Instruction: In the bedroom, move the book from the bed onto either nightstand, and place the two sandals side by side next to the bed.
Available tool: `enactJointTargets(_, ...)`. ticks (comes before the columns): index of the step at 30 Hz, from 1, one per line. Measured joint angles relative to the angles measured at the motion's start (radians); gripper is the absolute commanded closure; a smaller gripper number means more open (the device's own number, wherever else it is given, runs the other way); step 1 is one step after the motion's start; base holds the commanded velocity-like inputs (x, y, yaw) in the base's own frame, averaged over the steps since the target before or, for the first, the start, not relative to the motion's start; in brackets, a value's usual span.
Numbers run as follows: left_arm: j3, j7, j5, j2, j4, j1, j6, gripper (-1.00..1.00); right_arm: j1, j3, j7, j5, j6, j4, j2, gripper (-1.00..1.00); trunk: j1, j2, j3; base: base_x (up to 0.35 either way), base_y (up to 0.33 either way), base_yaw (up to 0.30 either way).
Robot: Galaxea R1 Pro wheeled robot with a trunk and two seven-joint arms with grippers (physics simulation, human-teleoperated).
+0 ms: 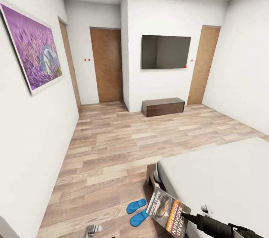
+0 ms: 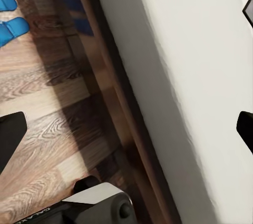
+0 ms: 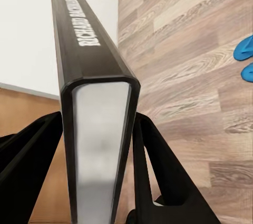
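While the right claw [image 3: 100, 145] grips the book [image 1: 168, 212] at five o'clock and the left claw [image 2: 126, 134] hangs open, carrying to a nightstand comes next.

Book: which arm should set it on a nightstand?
Right. The right gripper is shut on the book, lifted over the floor by the bed's corner. The left gripper is open and empty beside the bed frame, near the sandals.

Right arm [image 1: 220, 226] matte black, tubular; left wrist housing [image 2: 97, 207] silver-grey, black screw, lettering.
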Motion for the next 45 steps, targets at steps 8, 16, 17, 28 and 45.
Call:
enactJointTargets(8, 0.000, 0.000, 0.000, 0.000, 0.000, 0.000, 0.000, -1.00, 0.000, 0.000, 0.000, 0.000, 0.000, 0.000, 0.000, 1.00, 0.000, 0.000, 0.000, 0.000, 0.000, 0.297)
enactJointTargets(16, 0.000, 0.000, 0.000, 0.000, 0.000, 0.000, 0.000, -1.00, 0.000, 0.000, 0.000, 0.000, 0.000, 0.000, 0.000, 1.00, 0.000, 0.000, 0.000, 0.000, 0.000, 0.297)
enactJointTargets(17, 0.000, 0.000, 0.000, 0.000, 0.000, 0.000, 0.000, -1.00, 0.000, 0.000, 0.000, 0.000, 0.000, 0.000, 0.000, 1.00, 0.000, 0.000, 0.000, 0.000, 0.000, 0.297)
enactJointTargets(28, 0.000, 0.000, 0.000, 0.000, 0.000, 0.000, 0.000, -1.00, 0.000, 0.000, 0.000, 0.000, 0.000, 0.000, 0.000, 1.00, 0.000, 0.000, 0.000, 0.000, 0.000, 0.297)
enactJointTargets(45, 0.001, 0.000, 0.000, 0.000, 0.000, 0.000, 0.000, -1.00, 0.000, 0.000, 0.000, 0.000, 0.000, 0.000, 0.000, 1.00, 0.000, 0.000, 0.000, 0.000, 0.000, 0.297)
